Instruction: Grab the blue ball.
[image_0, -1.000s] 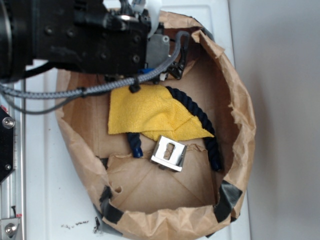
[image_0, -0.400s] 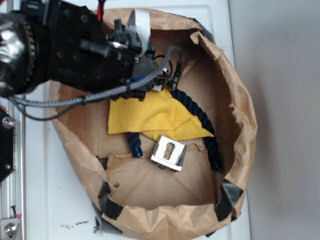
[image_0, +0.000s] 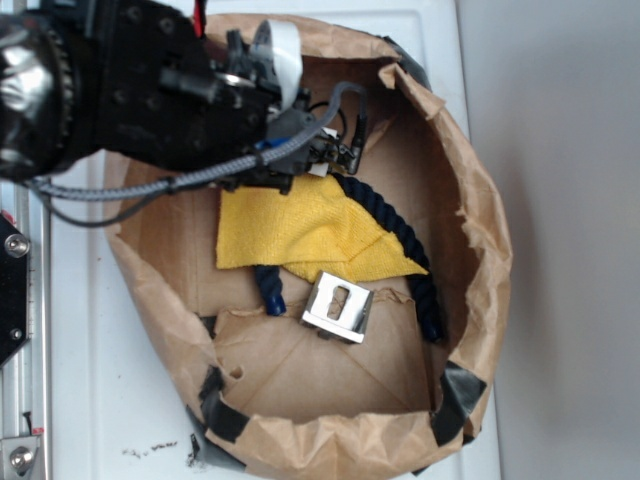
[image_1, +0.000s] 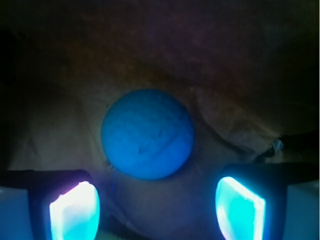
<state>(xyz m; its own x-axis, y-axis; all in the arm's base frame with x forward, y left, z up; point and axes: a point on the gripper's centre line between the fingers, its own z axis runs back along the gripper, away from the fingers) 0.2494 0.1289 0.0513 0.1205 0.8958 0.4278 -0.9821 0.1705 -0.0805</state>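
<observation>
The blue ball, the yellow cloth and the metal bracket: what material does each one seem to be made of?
The blue ball looks like matte foam or soft rubber: dull surface with small pits, no shine. The yellow cloth seems a soft fabric, perhaps microfibre: fuzzy weave and folded corners. The metal bracket appears to be polished steel or a similar metal: bright reflections and sharp bent edges.

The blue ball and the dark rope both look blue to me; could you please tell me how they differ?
The blue ball is a round, light teal sphere; the rope is a long, twisted navy cord. The ball shows only in the wrist view, lying free ahead of the open end effector; the rope shows in the exterior view, curving partly under the yellow cloth. Both sit on brown paper.
</observation>
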